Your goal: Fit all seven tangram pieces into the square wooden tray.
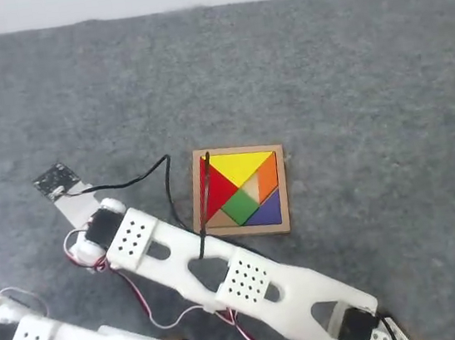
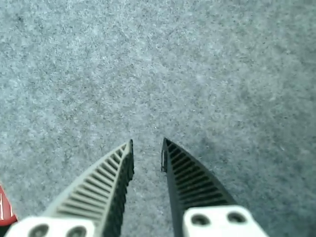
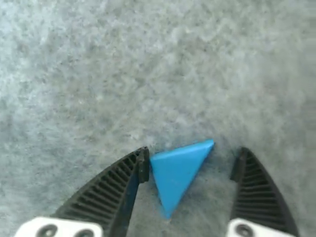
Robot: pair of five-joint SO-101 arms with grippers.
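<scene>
High view: cable (image 1: 204, 193) partly hides red piece (image 1: 219, 190).

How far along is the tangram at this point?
Five pieces sit in the square wooden tray: yellow, red, orange, green, purple. Two tan gaps show. The right gripper, open, straddles a blue triangle on the carpet, not yet grasped. The left gripper is open over bare carpet.

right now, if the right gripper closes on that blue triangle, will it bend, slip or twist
The blue triangle looks flat and rigid, so it probably won't bend. Its slanted edges face the open right gripper askew, so it may pivot or slip out. Lying flat on the grey carpet, it shouldn't roll.
</scene>
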